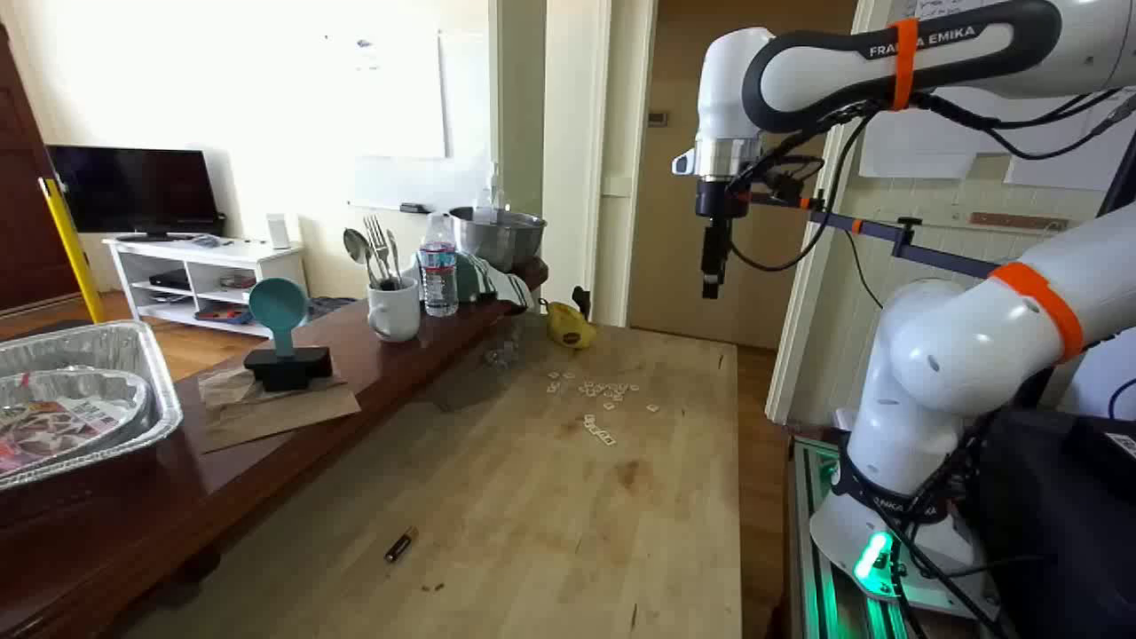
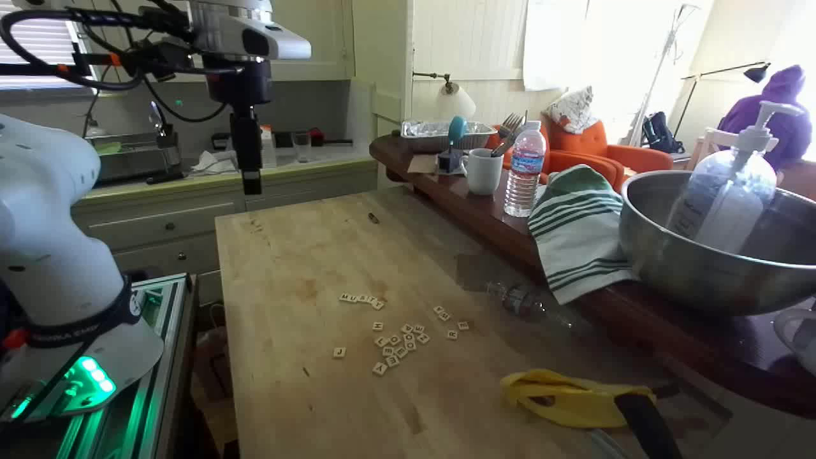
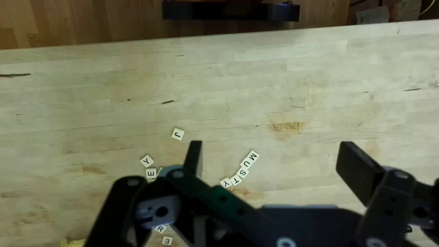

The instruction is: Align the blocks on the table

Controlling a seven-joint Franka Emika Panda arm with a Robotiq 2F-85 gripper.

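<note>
The blocks are small cream letter tiles on the pale wooden table [image 1: 657, 532]. A slightly bent row of tiles [image 2: 362, 299] reads MUSTY; it also shows in the wrist view [image 3: 242, 172]. A loose cluster of tiles [image 2: 394, 340] lies beside it, partly hidden by the gripper in the wrist view. The J tile [image 2: 339, 352] lies apart, and also shows in the wrist view [image 3: 177, 134]. My gripper [image 3: 271, 151] is open and empty, its fingers wide apart. In both exterior views the gripper [image 1: 711, 282] [image 2: 252, 183] points down, high above the tabletop.
A battery [image 1: 400, 544] lies on the table. A yellow bag [image 2: 567, 398] and a clear plastic bottle [image 2: 516, 299] lie near the tiles. The darker raised counter [image 1: 222, 444] borders the table, holding a mug [image 2: 482, 172], water bottle [image 2: 524, 172], towel [image 2: 580, 236] and metal bowl [image 2: 714, 274].
</note>
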